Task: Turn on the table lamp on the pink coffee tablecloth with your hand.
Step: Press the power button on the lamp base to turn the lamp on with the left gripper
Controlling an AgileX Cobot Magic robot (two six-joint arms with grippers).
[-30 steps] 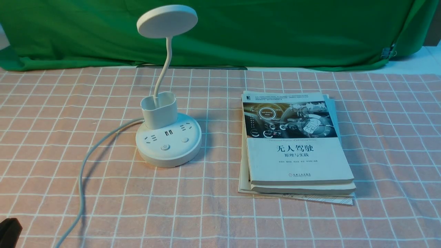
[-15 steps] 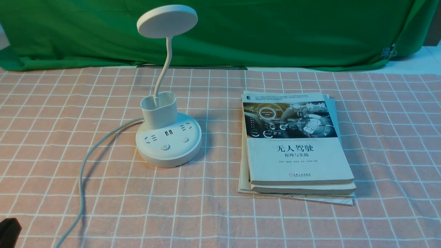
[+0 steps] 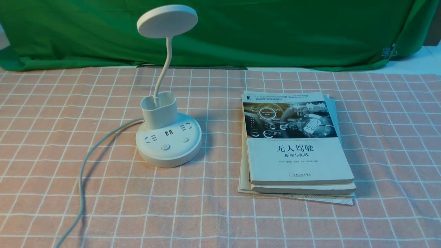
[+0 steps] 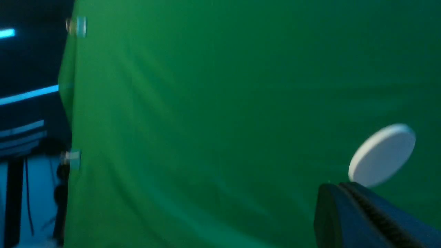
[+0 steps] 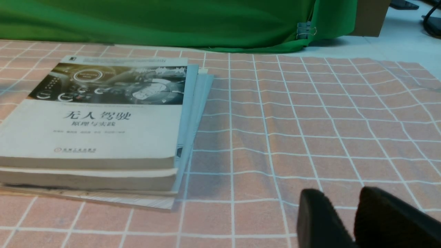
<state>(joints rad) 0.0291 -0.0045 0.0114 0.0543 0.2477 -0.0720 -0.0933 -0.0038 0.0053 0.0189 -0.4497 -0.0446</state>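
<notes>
Pressed together at the tips, my left pincer [image 4: 337, 185] looks shut, with nothing in its grip; my right pincer [image 5: 341, 191] stands slightly open, holding nothing, its blurred tips over the cloth in its wrist view. With the front view as my clock face, the pink coffee tablecloth [image 3: 213, 210] spreads widest, white-gridded, and the green backdrop [image 3: 293, 34] hangs across twelve. Toward four from centre lies a pile of books [image 3: 296, 165], slightly fanned. My table lamp [image 3: 168, 155] stands upright on the pink cloth toward ten, well apart from the books. Its round disc head [image 3: 167, 22] tilts atop the bent neck [image 3: 163, 74], which rises from the oval cup [image 3: 160, 115]. A cord [image 3: 82, 179] curves away toward eight. Smallest, on the base, sit the power button [image 3: 165, 147] near six and another button [image 3: 185, 140] near three.
</notes>
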